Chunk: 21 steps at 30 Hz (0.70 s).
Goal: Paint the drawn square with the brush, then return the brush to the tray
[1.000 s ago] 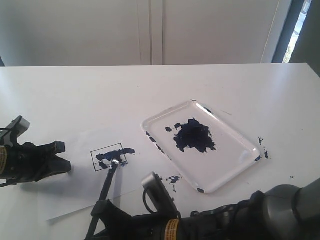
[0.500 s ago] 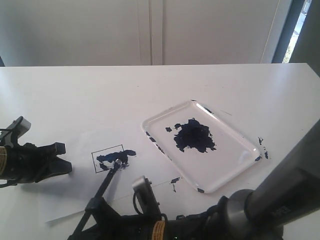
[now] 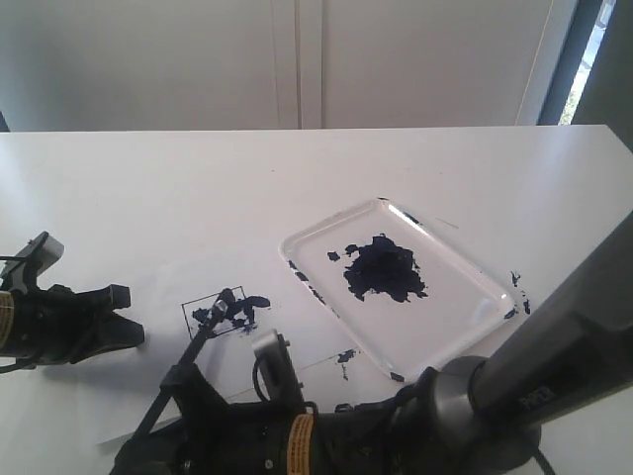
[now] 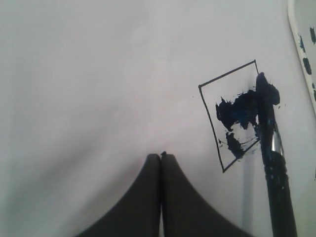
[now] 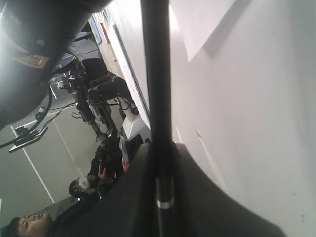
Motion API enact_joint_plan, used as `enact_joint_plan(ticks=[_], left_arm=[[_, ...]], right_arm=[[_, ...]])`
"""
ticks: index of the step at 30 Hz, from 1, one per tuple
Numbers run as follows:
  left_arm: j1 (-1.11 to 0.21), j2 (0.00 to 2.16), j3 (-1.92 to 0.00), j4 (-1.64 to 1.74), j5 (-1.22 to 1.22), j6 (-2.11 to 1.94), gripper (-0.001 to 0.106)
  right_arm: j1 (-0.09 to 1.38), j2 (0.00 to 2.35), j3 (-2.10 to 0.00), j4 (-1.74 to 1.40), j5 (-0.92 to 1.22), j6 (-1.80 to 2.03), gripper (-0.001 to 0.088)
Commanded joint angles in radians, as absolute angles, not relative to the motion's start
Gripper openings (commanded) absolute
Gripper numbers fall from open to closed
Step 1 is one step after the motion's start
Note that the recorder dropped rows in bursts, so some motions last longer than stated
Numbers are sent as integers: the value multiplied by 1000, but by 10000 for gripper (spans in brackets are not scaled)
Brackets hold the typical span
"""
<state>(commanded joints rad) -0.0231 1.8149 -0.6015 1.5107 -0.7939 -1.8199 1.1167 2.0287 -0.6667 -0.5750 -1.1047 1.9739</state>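
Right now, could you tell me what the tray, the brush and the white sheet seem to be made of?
The tray: white glossy plastic, opaque with bright highlights. The brush: matte black handle, wood or plastic, unclear; its ferrule glints silver, likely metal. The sheet: thin white paper, apparently; matte, no shine.

Glossy white plastic on the tray [image 3: 450, 312], matt white paper sheet [image 3: 163, 287] on the smooth white counter [image 3: 198, 188], and the brush [image 4: 272, 168] shows a matt black handle with a shiny metal ferrule.
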Motion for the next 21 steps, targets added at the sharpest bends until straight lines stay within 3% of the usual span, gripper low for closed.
enact_joint_plan(ticks=[8, 21], left_arm=[[-23, 1815, -601, 1511, -792, -1820, 0], [-23, 1815, -601, 1513, -794, -1822, 0]], right_arm=[[1197, 2029, -662, -550, -1107, 1982, 0], [1205, 2029, -575, -469, -1172, 1956, 0]])
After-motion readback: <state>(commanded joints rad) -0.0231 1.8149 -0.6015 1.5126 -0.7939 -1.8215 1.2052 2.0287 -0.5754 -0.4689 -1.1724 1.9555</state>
